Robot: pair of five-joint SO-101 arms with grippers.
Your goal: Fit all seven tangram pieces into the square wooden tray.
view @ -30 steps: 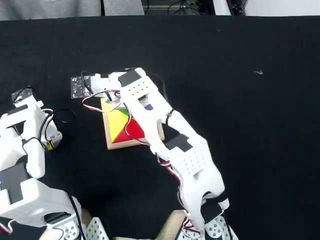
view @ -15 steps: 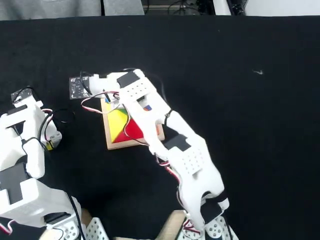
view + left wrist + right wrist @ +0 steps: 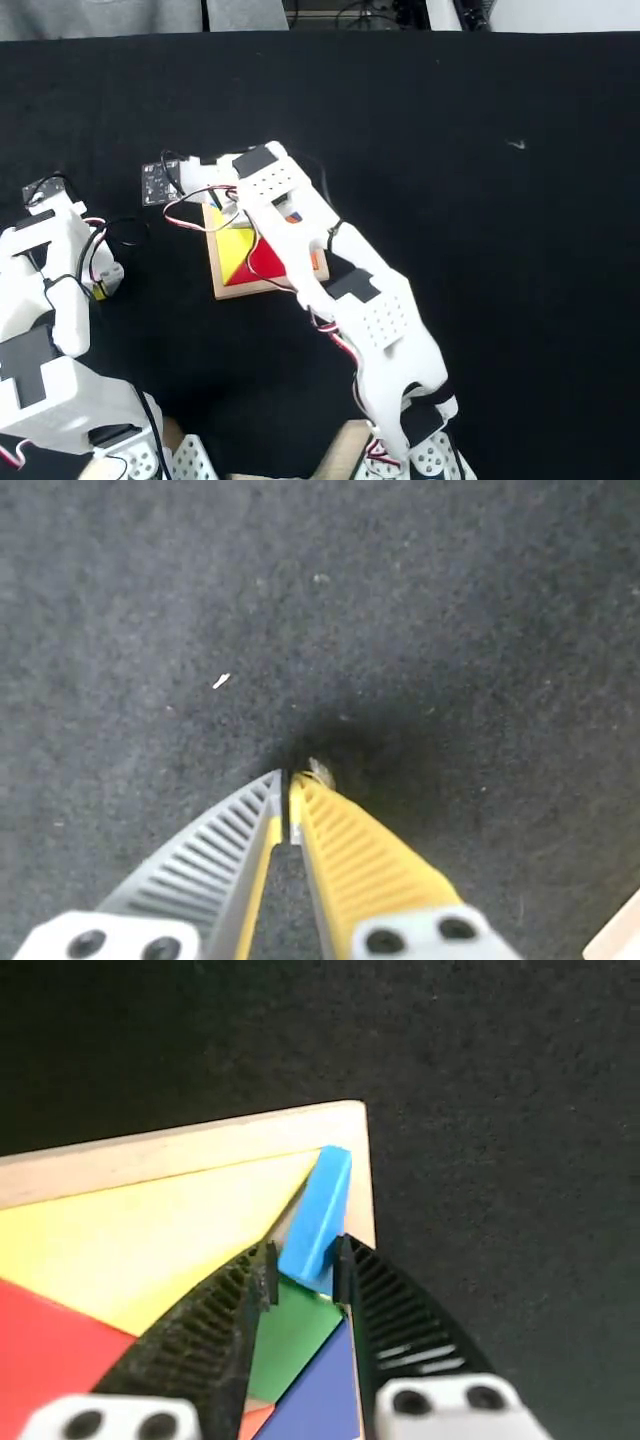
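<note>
**Right arm has come lower over the tray**

In the past second the right arm (image 3: 300, 230) has come down slightly over the tray (image 3: 245, 291). It now hides the green that showed in the high view, leaving yellow, red and a sliver of orange.

The right gripper (image 3: 303, 1257) is opening around the blue piece (image 3: 318, 1210). The piece stands on edge and tilted at a tray (image 3: 150, 1145) corner, in the gap between the yellow piece (image 3: 150, 1240) and the rim. Its far end touches the corner. The green piece (image 3: 295, 1335) lies flat just behind it.

The left gripper (image 3: 288, 780) is closed on nothing, tips together over the black cloth (image 3: 450, 600), well apart from the tray.

The likely trouble is the tilt. Once let go, the blue piece would probably stay propped on the rim or on yellow instead of dropping flat. Pressing straight down while it is cocked could wedge it, or lever yellow up and disturb the seated pieces. The gap also looks narrow, so the piece probably has to be laid over and squared to the rim first.
</note>
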